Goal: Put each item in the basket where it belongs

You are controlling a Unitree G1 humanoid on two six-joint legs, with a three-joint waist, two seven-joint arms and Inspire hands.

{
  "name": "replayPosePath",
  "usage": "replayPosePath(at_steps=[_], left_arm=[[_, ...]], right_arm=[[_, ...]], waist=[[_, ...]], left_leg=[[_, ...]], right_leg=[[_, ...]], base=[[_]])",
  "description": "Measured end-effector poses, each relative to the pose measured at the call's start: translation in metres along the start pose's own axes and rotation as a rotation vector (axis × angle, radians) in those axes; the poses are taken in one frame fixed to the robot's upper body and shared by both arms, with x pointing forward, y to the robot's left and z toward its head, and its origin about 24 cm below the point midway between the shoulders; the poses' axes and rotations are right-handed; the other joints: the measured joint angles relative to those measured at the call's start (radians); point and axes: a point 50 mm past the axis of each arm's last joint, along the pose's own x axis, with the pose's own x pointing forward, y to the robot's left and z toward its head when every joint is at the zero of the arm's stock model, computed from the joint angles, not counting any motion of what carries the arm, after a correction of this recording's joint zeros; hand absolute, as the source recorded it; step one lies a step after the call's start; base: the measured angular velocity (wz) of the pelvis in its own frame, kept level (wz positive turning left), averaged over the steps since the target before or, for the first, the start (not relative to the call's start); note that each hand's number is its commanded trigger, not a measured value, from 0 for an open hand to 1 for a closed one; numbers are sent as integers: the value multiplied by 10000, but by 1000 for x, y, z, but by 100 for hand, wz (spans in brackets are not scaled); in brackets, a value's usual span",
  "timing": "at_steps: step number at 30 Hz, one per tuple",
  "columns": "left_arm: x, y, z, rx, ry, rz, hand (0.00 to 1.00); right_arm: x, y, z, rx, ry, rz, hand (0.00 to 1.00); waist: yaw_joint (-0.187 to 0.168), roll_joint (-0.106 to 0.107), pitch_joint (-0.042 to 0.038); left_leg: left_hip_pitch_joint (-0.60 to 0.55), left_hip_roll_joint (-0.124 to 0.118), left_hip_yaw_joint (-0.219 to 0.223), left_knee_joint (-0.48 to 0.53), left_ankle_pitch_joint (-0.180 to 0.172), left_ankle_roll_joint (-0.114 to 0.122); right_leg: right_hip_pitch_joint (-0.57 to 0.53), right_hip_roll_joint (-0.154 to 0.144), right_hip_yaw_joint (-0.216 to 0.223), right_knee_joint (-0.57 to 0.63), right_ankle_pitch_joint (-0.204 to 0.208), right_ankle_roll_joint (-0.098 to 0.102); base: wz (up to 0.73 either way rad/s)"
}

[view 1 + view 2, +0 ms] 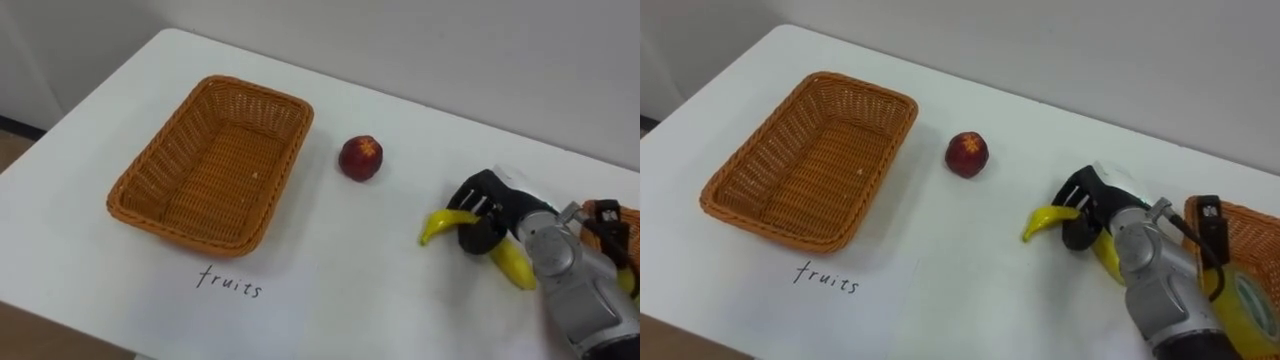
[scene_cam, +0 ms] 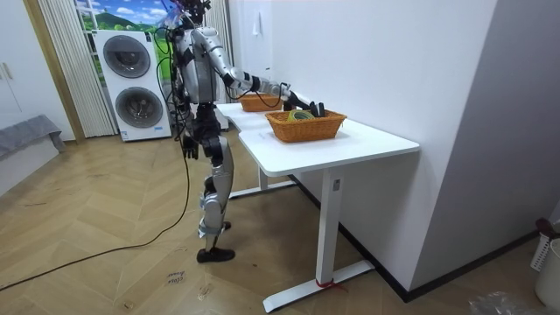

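Observation:
An empty wicker basket point(image 1: 160, 150) stands on the left of the white table point(image 1: 330, 280), with a handwritten word in front of it. A red apple point(image 1: 361, 158) lies to its right, apart from it. Further right lies a yellow banana point(image 1: 443, 223) on the table. My right hand point(image 1: 498, 200) is over the banana's middle, fingers and thumb curled round it, so only the two ends show. In the room view my left hand point(image 2: 189, 146) hangs at my side.
A second wicker basket point(image 1: 1238, 228) at the table's right holds a yellow roll and dark items; my right forearm lies beside it. The room view has me standing at the table's long side, with a wall behind the table.

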Motion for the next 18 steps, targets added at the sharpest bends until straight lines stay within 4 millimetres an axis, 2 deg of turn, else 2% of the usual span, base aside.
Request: replayPosePath(at_steps=[18], left_arm=[[0,0,1,-52,-61,-40,0]], right_arm=[[0,0,2,83,-107,10,100]], waist=[[-41,-32,2]], left_leg=[[-1,1,-10,0,0,0]], right_leg=[[13,2,2,-1,0,0]], base=[[0]])
